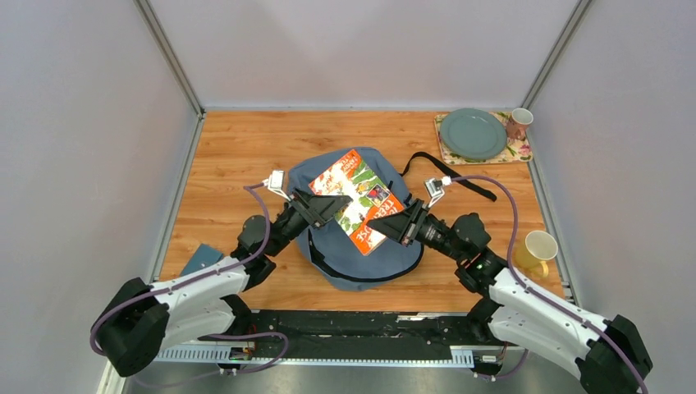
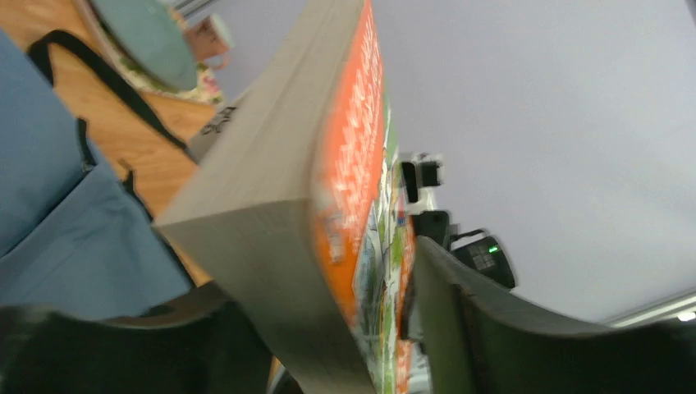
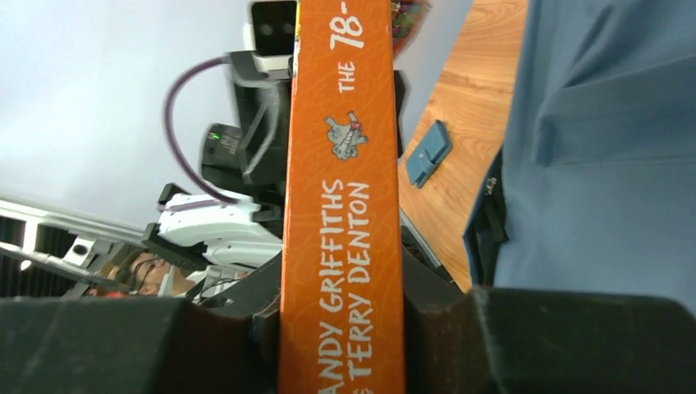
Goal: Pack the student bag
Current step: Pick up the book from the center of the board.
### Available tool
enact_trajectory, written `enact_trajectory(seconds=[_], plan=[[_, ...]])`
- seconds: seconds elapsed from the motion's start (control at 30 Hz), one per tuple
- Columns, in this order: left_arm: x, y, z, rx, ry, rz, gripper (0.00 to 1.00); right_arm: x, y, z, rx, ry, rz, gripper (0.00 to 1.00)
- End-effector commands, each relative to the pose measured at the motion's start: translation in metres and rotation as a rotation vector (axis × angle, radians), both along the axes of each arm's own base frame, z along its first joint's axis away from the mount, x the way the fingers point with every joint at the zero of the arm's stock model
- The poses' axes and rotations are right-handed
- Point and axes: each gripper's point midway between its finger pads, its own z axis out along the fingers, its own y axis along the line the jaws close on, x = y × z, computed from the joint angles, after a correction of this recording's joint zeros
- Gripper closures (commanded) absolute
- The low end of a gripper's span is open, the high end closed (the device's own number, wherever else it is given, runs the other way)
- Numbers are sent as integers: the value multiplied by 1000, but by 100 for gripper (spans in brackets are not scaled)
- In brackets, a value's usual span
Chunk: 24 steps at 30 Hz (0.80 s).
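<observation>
Soft grey-blue fabric backpack (image 1: 361, 264) lies centred on the wooden table (image 1: 238, 156). Over it, right gripper (image 1: 386, 223) clamps an orange paperback book (image 1: 359, 197) by its spine. Left gripper (image 1: 332, 205) fingers straddle it, grip unclear.

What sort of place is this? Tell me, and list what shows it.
Probably a robot lab cell: a wooden table boxed in by plain grey panels, a left arm and right arm bolted at its near edge, and staged props: bag, book, plate.
</observation>
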Motion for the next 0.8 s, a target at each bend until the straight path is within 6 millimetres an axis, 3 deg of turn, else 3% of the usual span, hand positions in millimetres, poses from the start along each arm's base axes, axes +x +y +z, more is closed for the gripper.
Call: enact_trajectory(seconds=[0.0,0.03,0.07,0.1,0.13,0.17,0.23,0.27,0.33,0.37,0.43,0.47,0.57,0.6,0.63,0.7,0.77], plan=[[1,-14,-9,318,-68,-24,25,6,-19,1,-49,-24,-120,100],[5,-15,3,372,-94,-12,21,7,-24,-3,-66,-13,-148,100],[10,-9,-31,550,-51,1,20,10,-37,-10,-96,14,-215,100],[12,-5,-40,636,-57,8,14,11,-44,-13,-114,18,-252,100],[17,-1,-34,707,-85,28,13,12,-52,-16,-126,26,-287,100],[21,17,-70,918,-44,47,11,16,-72,-24,-163,58,-385,100],[25,30,-76,1046,-43,64,10,16,-91,-27,-183,75,-464,100],[23,37,-88,1117,-39,49,9,15,-111,-30,-197,85,-542,100],[17,37,-98,1131,-53,15,10,12,-132,-28,-192,101,-617,100],[18,34,-93,1105,-86,22,10,10,-150,-31,-194,106,-689,100],[2,21,-100,1047,-128,-82,9,3,-171,-18,-150,81,-750,100],[-4,10,-93,999,-169,-130,9,1,-183,-23,-176,89,-791,100],[-18,-5,-100,1074,-246,-217,9,-7,-208,-18,-211,91,-864,100],[-18,-11,-93,1097,-282,-224,9,-9,-213,-18,-223,94,-878,100],[-21,-15,-103,1162,-309,-257,9,-13,-218,-20,-252,101,-886,100],[-34,-33,-95,1171,-386,-314,9,-17,-223,-11,-268,78,-887,100],[-44,-46,-101,1195,-429,-384,9,-18,-221,-8,-299,68,-873,100]])
